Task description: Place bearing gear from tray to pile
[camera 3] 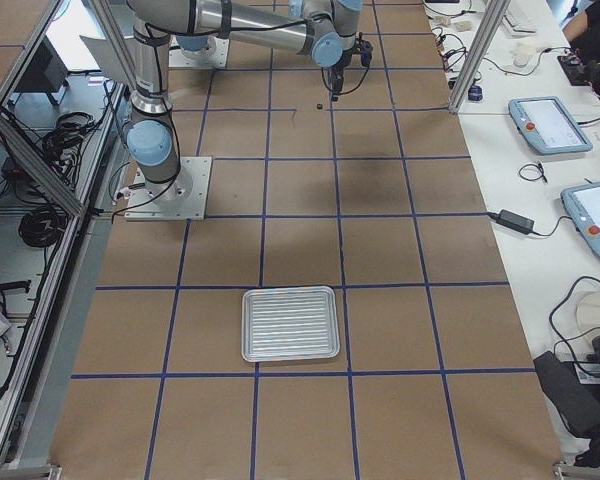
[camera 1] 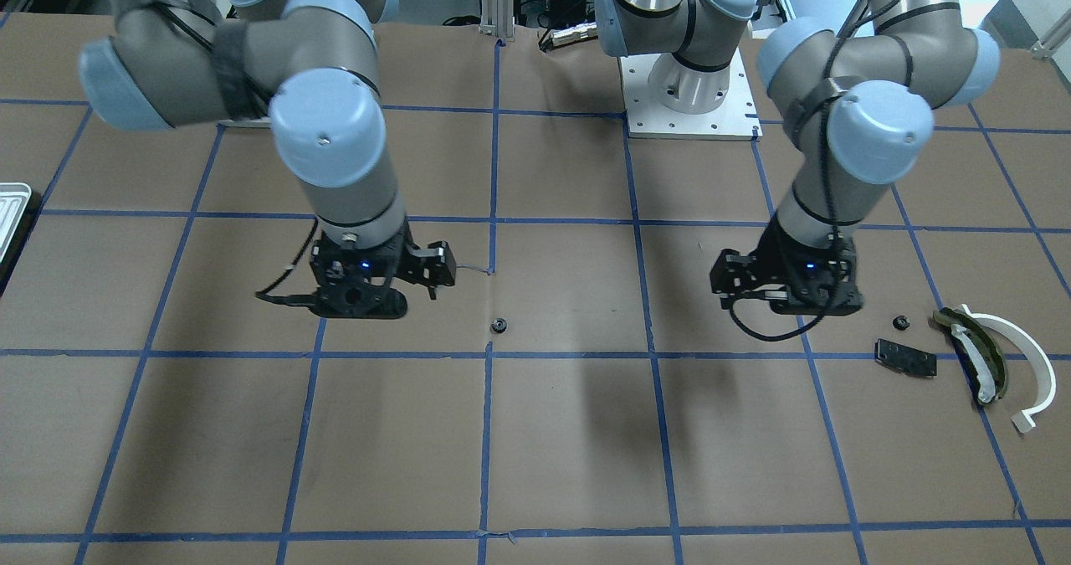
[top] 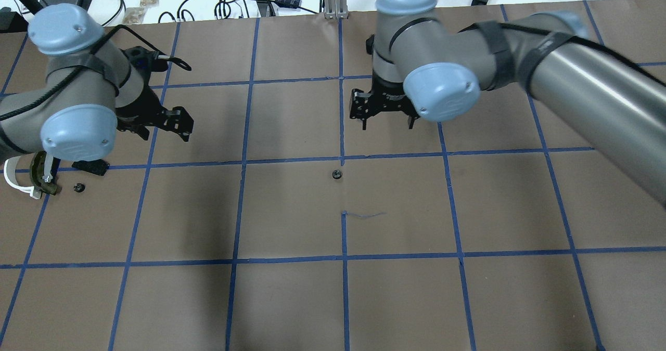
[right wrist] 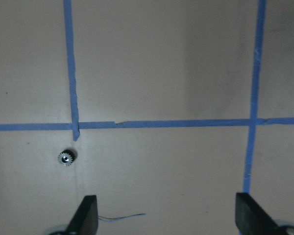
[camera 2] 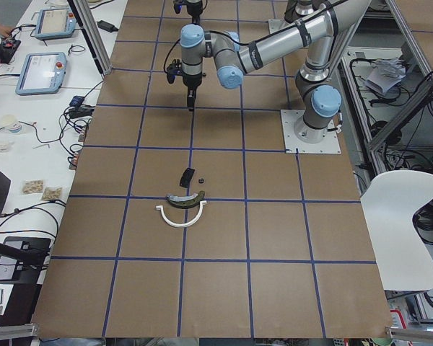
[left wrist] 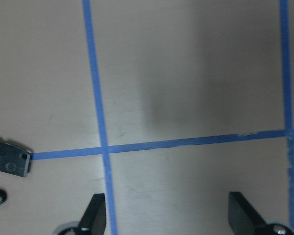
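Quick count: two little dark toothed gears, one tray, three parts in the pile, two tools.

The middle gear [right wrist: 66,157] lies flat on the brown surface [top: 291,210] with its shiny bore facing straight up, just beside a blue tape crossing [right wrist: 74,126]. It's round, so there's no long axis to speak of.

The other gear [camera 1: 901,323] lies flat too. It's just beside the pile's black plate [camera 1: 905,357], near the olive curved piece [camera 1: 987,354] and the white half-ring [camera 1: 1041,360].

The tray [camera 3: 290,323] is well apart from both gears, toward the robot's right end of the surface.

The left tool [left wrist: 169,215] hangs near the pile with its fingers spread wide, gripping nothing. The right tool [right wrist: 166,215] hovers by the middle gear, likewise wide open and empty.
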You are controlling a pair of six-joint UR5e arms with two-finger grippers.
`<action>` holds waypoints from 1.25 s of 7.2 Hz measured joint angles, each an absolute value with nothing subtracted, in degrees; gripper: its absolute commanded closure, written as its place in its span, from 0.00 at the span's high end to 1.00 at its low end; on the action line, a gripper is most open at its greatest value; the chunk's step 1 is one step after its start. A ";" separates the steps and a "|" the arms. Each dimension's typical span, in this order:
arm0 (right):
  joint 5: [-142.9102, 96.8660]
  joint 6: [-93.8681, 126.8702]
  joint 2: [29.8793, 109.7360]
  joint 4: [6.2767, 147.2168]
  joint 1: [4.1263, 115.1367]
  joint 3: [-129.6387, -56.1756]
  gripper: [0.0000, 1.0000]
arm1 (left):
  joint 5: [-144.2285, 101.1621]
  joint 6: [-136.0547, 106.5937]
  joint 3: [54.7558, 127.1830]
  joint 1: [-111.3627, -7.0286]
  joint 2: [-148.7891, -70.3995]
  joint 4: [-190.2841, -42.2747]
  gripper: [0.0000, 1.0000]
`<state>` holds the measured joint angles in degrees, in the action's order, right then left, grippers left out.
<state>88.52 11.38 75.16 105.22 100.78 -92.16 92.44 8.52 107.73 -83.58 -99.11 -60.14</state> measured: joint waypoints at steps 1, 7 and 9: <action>89.32 8.19 79.55 101.48 98.07 -92.25 1.00 | 92.36 0.86 107.65 -89.74 -99.98 -59.78 0.88; 90.64 5.90 89.51 86.32 92.36 -85.96 1.00 | 83.75 -23.65 107.21 -110.67 -113.70 -42.94 0.82; 90.39 5.80 89.44 84.88 92.43 -85.60 1.00 | 84.78 -23.75 106.25 -111.10 -117.32 -39.78 0.66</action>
